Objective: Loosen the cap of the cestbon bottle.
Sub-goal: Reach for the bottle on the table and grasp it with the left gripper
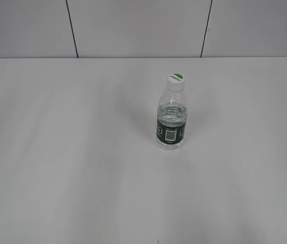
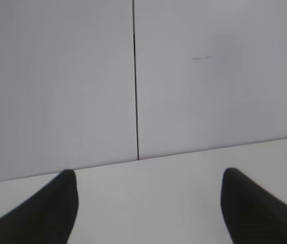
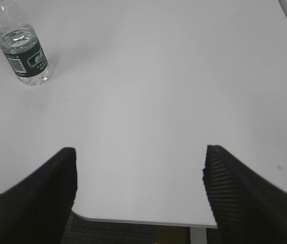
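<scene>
The cestbon bottle (image 1: 171, 117) stands upright on the white table, right of the middle in the exterior view. It is clear, partly filled, with a dark green label and a white barcode. Its white cap (image 1: 175, 80) with a green patch sits on the neck. No arm shows in the exterior view. The right wrist view has the bottle (image 3: 23, 51) far off at the top left, its cap cut off by the frame edge. My right gripper (image 3: 140, 152) is open over the table's near edge, holding nothing. My left gripper (image 2: 147, 175) is open and empty, facing the back wall.
The white table (image 1: 72, 168) spreads wide around the bottle. A pale panelled wall (image 1: 133, 25) with dark seams rises behind it. In the right wrist view the table's front edge (image 3: 143, 221) and a table leg (image 3: 198, 236) show, with dark floor below.
</scene>
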Motion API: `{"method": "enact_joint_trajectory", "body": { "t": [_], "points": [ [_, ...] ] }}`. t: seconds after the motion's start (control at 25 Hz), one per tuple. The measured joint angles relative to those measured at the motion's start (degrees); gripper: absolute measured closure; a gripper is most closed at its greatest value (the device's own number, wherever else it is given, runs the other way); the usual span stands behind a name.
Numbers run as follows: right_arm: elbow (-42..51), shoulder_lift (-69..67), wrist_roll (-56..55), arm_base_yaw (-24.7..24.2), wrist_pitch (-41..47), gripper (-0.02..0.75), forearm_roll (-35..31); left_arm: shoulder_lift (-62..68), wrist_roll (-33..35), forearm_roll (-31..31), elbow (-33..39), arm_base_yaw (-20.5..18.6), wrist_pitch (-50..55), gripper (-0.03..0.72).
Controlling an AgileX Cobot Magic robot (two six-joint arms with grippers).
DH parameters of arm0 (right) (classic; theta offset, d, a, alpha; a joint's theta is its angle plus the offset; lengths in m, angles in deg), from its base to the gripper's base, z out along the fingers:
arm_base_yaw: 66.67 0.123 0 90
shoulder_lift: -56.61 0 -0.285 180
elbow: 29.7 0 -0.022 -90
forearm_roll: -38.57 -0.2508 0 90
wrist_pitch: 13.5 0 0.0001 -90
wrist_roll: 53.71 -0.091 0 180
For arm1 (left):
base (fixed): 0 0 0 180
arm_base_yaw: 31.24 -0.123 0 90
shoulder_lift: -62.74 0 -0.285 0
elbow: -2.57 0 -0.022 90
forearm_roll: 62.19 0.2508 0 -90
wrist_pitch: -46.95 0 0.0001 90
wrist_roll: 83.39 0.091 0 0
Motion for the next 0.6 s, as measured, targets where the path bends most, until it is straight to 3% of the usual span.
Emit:
{"method": "enact_joint_trajectory", "body": {
  "t": [0.6],
  "points": [
    [0.0, 0.0, 0.0, 0.0, 0.0, 0.150, 0.0, 15.0, 0.0, 0.2, 0.0, 5.3, -15.3, 0.161]
  ]
}}
